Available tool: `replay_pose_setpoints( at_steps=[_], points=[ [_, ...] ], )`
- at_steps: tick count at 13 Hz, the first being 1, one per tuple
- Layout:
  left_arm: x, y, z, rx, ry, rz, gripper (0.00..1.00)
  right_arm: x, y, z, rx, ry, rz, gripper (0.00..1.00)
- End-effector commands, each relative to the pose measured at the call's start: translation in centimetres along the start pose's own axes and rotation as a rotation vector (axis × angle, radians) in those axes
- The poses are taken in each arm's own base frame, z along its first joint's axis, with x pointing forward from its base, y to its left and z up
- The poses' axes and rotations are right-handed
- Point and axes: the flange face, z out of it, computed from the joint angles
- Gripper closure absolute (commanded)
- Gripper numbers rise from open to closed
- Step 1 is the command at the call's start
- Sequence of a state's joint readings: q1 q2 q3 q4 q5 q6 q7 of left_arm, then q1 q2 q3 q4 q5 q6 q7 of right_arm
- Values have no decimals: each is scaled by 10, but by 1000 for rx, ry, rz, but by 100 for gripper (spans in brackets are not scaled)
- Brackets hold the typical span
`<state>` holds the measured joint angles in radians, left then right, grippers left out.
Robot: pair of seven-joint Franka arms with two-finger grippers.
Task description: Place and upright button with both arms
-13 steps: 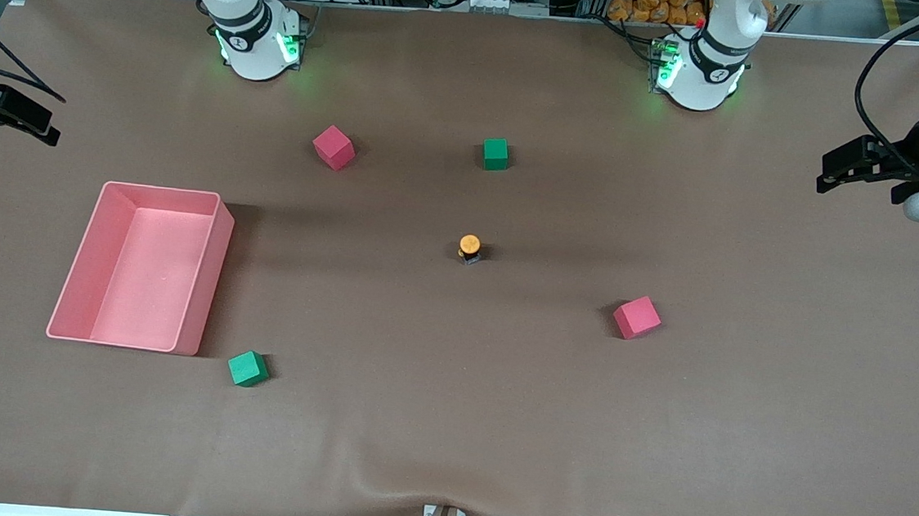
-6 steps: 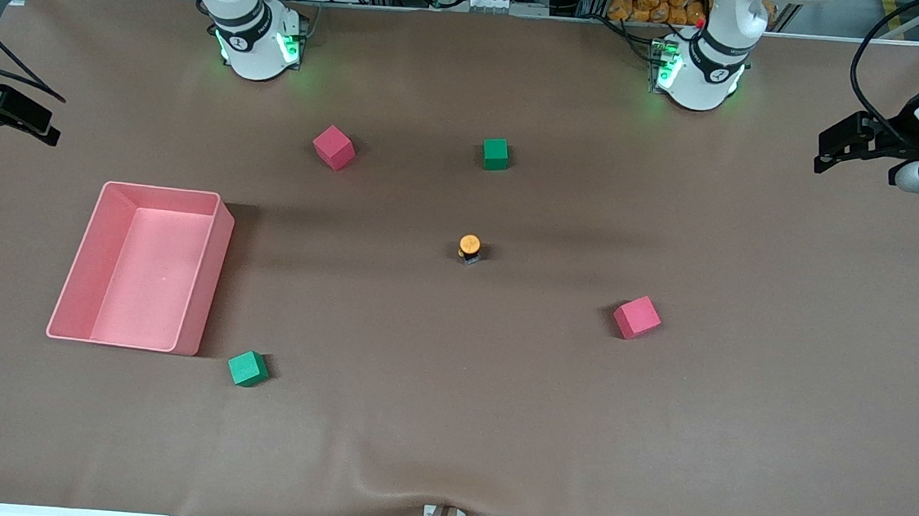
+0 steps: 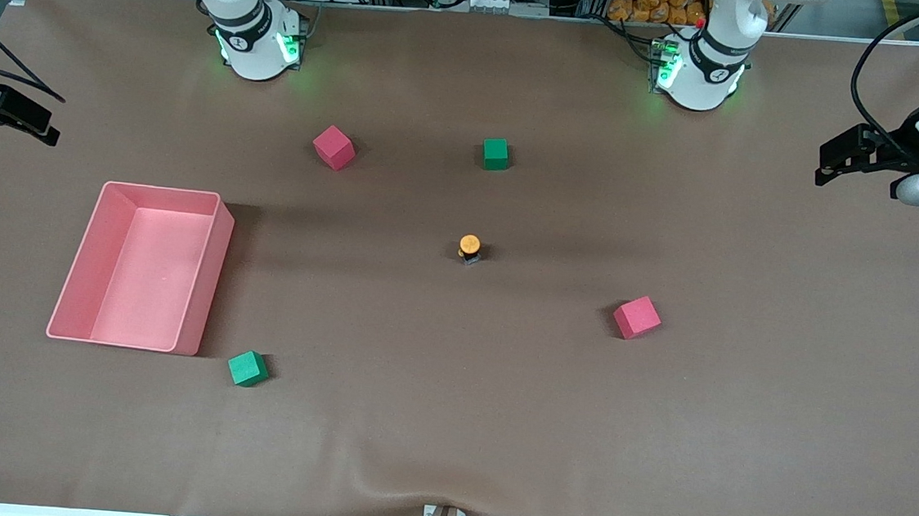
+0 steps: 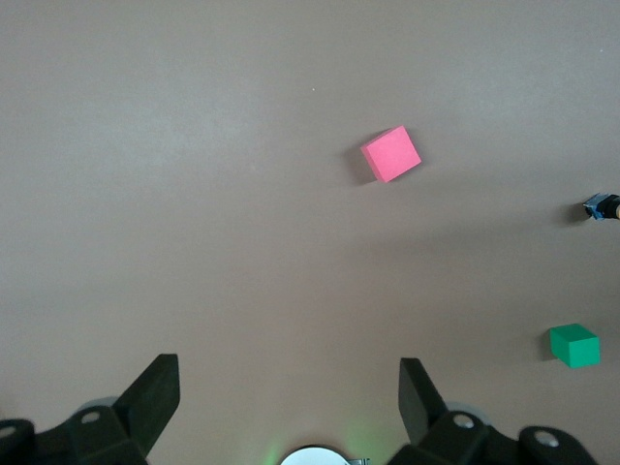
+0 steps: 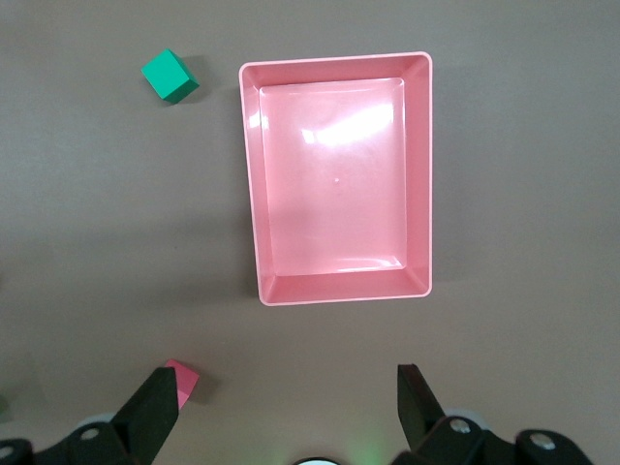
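1. Button (image 3: 469, 247) upright mid-table, orange cap up; clock centred there.
2. Left gripper (image 3: 832, 160) at 2 o'clock, right gripper (image 5: 286, 407) at 9 above tray (image 5: 249, 184): both spread, empty.
3. Risk: tipping the tiny button with a careless finger.
4. Left wrist view catches only the button's edge; front shows it whole.

No writing, label, brand name or number can be read anywhere in these views. The small dark round marks on the two arm bases at the top of the front view are too small to make out.
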<state>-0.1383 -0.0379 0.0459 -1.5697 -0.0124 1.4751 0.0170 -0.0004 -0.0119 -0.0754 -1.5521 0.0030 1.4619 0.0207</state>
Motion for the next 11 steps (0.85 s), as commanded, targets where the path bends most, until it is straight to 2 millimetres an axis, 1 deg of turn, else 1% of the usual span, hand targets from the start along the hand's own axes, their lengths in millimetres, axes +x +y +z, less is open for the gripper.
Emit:
replay_pose_setpoints(
  at_steps=[1,2,5,9,11],
  points=[
    [2,-10,-7,20,5,31,0,-1,-2,-3,11,1,13,0],
    [2,-14,-7,20,7,25,0,-1,-2,-3,11,1,13,0],
    [2,-16,-8,21,8,14,0,-1,-2,-2,11,1,13,0],
    [2,-16,-6,21,4,17,0,-1,-3,-2,11,1,10,0],
    [2,-15,-6,19,4,16,0,-2,-1,-5,11,4,13,0]
  ],
)
